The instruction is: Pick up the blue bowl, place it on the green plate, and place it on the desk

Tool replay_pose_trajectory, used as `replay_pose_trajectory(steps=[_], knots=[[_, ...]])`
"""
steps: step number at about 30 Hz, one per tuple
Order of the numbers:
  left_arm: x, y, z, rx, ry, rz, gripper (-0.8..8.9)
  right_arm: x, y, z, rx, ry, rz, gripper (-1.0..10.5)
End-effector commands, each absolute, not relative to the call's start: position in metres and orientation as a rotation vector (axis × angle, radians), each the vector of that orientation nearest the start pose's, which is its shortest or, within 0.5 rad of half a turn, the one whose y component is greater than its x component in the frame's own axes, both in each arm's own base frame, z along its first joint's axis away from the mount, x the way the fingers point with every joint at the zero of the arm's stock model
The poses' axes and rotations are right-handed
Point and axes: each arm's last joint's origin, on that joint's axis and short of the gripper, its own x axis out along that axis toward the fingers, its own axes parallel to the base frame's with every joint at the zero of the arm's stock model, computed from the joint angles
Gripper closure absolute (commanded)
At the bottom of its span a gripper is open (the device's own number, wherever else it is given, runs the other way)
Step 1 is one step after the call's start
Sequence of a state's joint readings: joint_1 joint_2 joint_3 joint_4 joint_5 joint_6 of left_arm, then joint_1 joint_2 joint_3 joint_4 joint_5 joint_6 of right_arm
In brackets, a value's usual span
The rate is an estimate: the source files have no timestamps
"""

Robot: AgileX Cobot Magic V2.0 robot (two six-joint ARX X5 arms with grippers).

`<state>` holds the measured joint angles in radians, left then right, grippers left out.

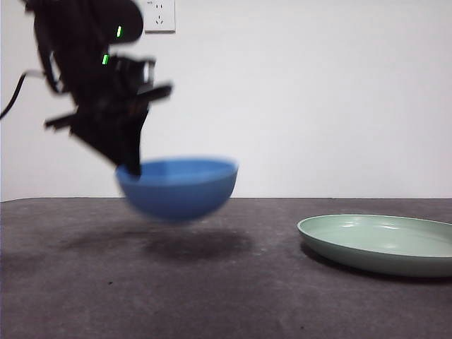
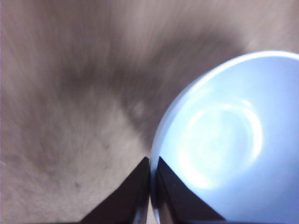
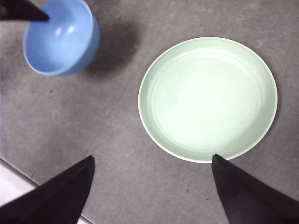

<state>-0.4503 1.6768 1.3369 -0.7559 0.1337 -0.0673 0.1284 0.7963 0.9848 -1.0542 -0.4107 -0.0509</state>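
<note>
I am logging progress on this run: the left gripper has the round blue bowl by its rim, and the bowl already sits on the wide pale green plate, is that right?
Not quite. The left gripper does pinch the round blue bowl by its rim, but the front view shows the bowl in the air above the dark grey desk, its shadow beneath it, apart from the wide pale green plate, which holds nothing.
</note>
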Motion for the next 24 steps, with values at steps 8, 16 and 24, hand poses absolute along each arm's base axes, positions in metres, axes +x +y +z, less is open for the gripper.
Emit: replay_pose_trajectory(steps=[8, 16, 24], knots=[[0.298, -0.195, 0.315, 0.115, 0.95, -0.61, 7.98, 0.125, 0.027, 0.33, 0.084, 0.842, 0.495, 5.4], [0.297, -0.236, 0.307, 0.149, 0.948, -0.691, 7.97, 0.125, 0.027, 0.33, 0.09, 0.845, 0.464, 5.4], [0.315, -0.294, 0.283, 0.191, 0.977, -0.755, 7.97, 0.125, 0.027, 0.33, 0.097, 0.851, 0.459, 5.4]])
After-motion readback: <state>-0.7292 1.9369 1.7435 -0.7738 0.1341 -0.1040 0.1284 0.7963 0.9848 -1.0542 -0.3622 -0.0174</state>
